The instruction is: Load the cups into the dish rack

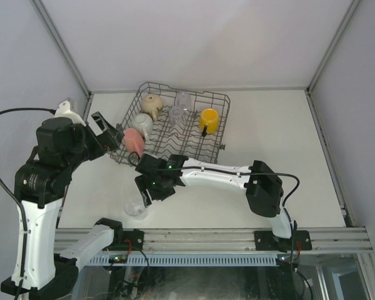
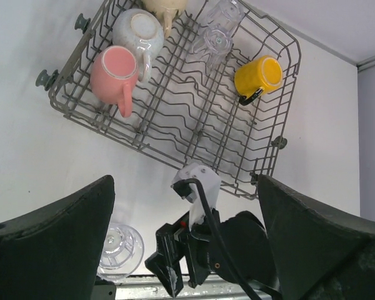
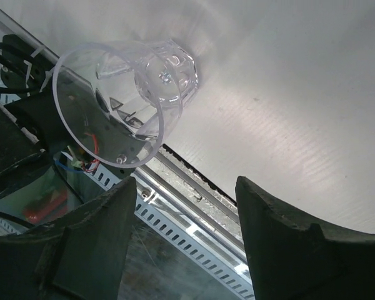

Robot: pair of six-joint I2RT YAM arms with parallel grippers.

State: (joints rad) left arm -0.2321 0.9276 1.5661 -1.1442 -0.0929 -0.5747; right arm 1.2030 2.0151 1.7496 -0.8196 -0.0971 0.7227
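The dark-grey wire dish rack stands at the back middle of the table. It holds a tan mug, a white mug, a pink cup, a yellow mug and two clear glasses. One more clear glass sits on the table near the front edge, apart from the rack. My right gripper is open and empty just above and beside it; the right wrist view shows the glass ahead of the jaws, not between them. My left gripper is open and empty, high by the rack's left side.
The left wrist view shows the rack from above, the loose glass and the right arm's wrist below it. A metal rail runs along the table's front edge. White walls enclose the back and sides.
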